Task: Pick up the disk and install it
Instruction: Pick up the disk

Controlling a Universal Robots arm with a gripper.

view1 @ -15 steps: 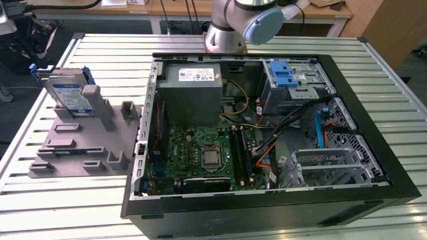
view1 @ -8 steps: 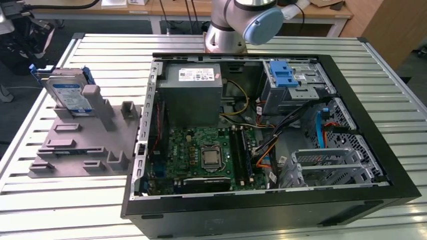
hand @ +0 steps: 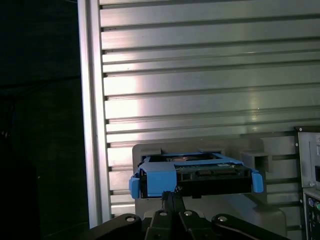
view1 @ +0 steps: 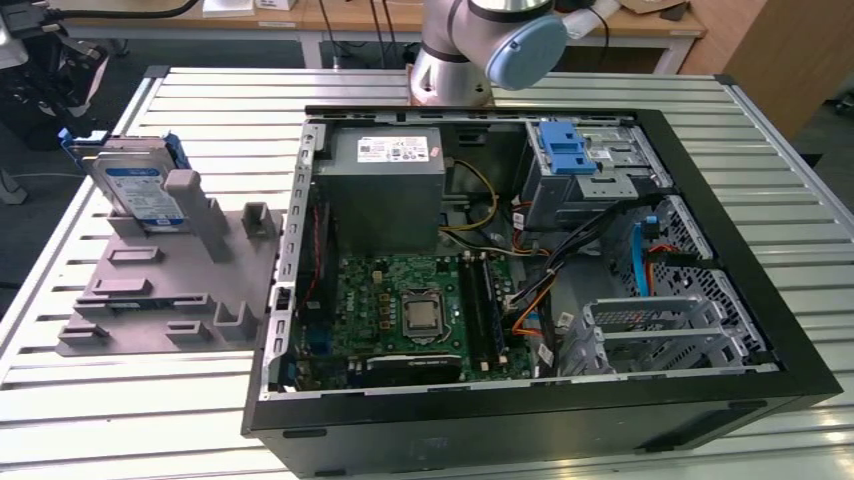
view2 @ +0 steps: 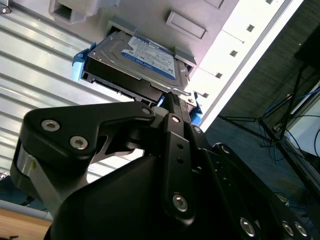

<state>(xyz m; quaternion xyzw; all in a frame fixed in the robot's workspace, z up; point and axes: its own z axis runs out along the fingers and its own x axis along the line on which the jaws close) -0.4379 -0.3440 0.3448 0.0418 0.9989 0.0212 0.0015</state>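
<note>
Disk (hand: 200, 172) lies straight ahead of the gripper (hand: 172, 194), whose fingers (view2: 176, 117) are pressed together on nothing, tips pointing at its connector edge in both wrist views. It stands on edge in the grey holder (view1: 174, 280) on the slatted table (view1: 107, 400), at about ten o'clock in the exterior view, with the open PC case (view1: 534, 425) at its three o'clock.

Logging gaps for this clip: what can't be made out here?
1. Disk lower part, exterior view: hidden in the grey holder.
2. Disk front edge, both wrist views: partly behind the tool.
3. Arm, exterior view: cut off by the top edge.
</note>
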